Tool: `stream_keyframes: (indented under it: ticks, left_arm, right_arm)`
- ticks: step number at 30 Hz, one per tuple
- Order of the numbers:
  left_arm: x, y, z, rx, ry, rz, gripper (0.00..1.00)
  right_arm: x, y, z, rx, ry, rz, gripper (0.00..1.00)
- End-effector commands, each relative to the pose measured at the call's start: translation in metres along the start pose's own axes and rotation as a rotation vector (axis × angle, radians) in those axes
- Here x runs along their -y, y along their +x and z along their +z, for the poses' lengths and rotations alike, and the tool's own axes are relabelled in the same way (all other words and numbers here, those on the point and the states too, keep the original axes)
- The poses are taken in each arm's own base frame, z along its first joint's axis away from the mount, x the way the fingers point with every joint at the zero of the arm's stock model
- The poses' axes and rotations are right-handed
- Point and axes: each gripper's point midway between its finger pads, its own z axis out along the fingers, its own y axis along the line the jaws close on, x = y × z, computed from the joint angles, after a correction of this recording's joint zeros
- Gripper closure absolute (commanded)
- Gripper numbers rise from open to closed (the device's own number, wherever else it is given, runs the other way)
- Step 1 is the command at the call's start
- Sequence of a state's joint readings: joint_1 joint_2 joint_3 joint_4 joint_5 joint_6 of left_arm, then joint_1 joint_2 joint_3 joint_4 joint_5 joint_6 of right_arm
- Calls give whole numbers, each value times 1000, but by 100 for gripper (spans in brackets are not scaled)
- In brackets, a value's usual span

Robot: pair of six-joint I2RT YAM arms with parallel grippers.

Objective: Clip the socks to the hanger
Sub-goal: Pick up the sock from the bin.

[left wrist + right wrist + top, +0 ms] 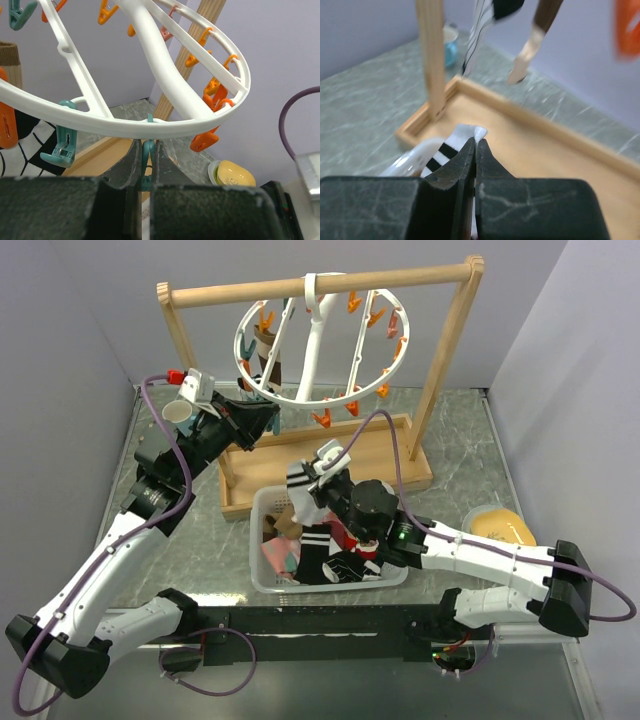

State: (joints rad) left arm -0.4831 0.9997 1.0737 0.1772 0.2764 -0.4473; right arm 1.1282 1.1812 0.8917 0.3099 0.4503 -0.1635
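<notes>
A: Grippers?

B: Left gripper [146, 147] is closed on a teal peg [145, 175] hanging from the near rim of the hanger [300, 398]. Right gripper [475, 145] is pinched shut on the cuff edge of a striped sock [451, 145], above the basket [256, 550] and well below the ring. Some other socks already hang from the hanger; the rest lie in the basket.

A: Risks?

B: The hanger hangs only by its hook from the wooden frame [320, 287]. A push from either arm would likely swing it and pull the peg from the fingers. The hold on the cuff looks thin, so the limp fabric may slip or fold past the peg's mouth. I cannot tell whether the peg is squeezed open.

A: Surroundings?

B: Grey-green marbled table [470, 440], plain pale walls [90, 320], and a yellow dish [497, 523] to the right.
</notes>
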Motion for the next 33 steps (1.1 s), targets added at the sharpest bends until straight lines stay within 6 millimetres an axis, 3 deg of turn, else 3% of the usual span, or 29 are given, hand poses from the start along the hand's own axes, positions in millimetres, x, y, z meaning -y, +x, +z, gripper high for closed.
stream_keyframes:
  ticks: [1,3,10,18,19,21,26,29,33]
  left_arm:
    - [10,-1,-3,-34,33,-24,99]
    - [9,-2,-3,-30,25,-27,99]
    - [17,2,-1,-64,75,-22,99]
    - [38,-2,-5,-73,175,-35,99]
    - [39,-2,-5,-73,183,-38,99]
    - [44,-1,-5,-80,217,-48,99]
    - [61,1,-10,-105,309,-98,99]
    - [66,2,-10,-127,346,-131,99]
    - [67,4,-9,-158,383,-175,99]
  right_arm:
    - [23,-68,10,187,115,-79,100]
    - [25,-81,14,232,139,-86,100]
    - [16,-92,18,308,97,-81,100]
    - [-12,-95,-17,394,-263,149,100]
    - [-15,-85,-19,388,-288,158,100]
    - [-13,-87,-22,414,-292,190,100]
    - [-35,-88,-29,444,-486,239,100]
    - [-35,-93,-30,471,-550,296,100]
    - [-16,-104,-32,558,-568,385,100]
